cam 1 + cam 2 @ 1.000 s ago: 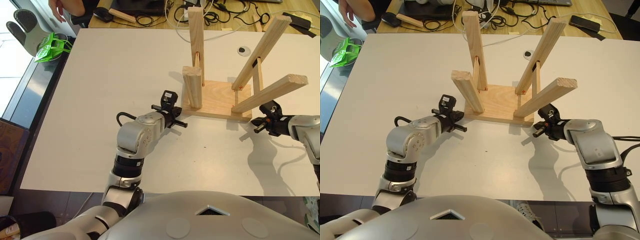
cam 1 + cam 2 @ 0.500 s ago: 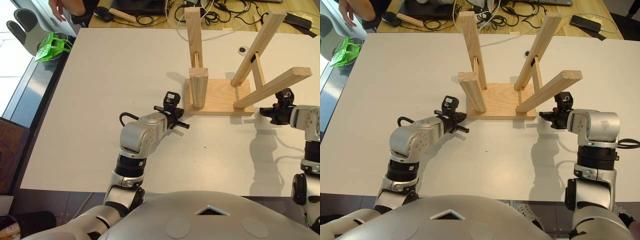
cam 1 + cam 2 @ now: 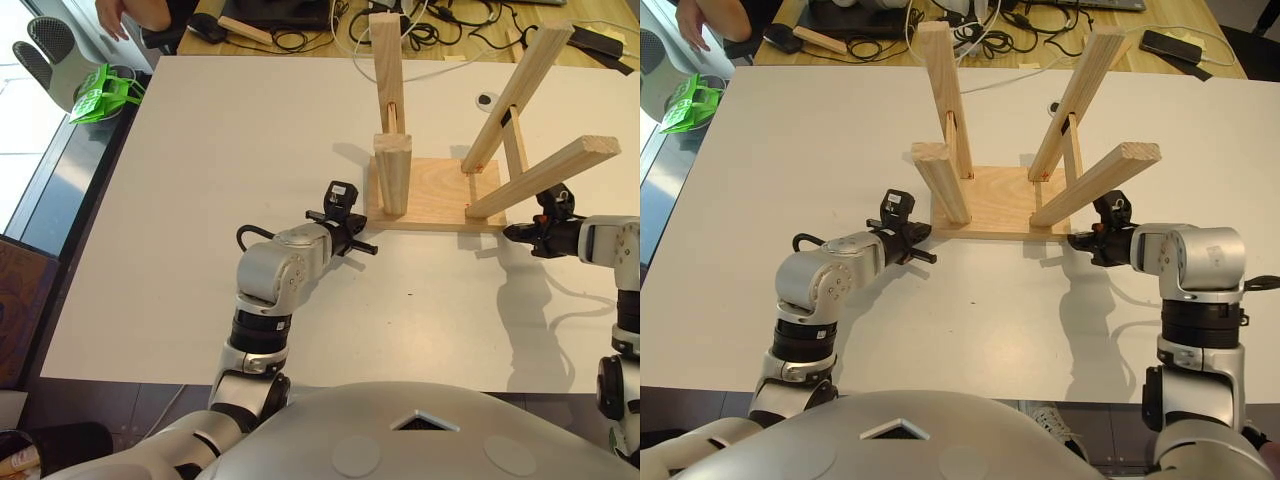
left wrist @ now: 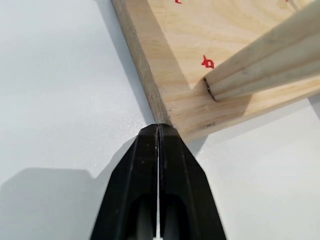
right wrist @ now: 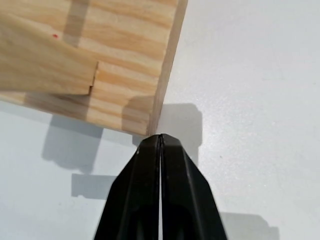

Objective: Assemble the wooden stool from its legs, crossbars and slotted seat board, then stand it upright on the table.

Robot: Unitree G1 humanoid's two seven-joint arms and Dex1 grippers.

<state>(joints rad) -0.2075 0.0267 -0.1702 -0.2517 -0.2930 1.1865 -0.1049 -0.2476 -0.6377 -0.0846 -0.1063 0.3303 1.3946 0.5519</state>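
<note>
The stool sits upside down on the far right part of the worktop, seat board flat and legs splayed upward. The left end effector, closed and empty, has its tip at the board's near-left corner. The right end effector, also closed and empty, is at the near-right corner. Wide worktop stretches left and near, and cables lie past the far edge.

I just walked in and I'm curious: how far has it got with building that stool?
Mostly built. All four legs stand in the seat board, with crossbars between them, but everything is upside down, the board flat on the table. In hand: nothing; the left claw and right claw are shut, tips at the board's two near corners. Left: turning it upright onto its legs.
</note>
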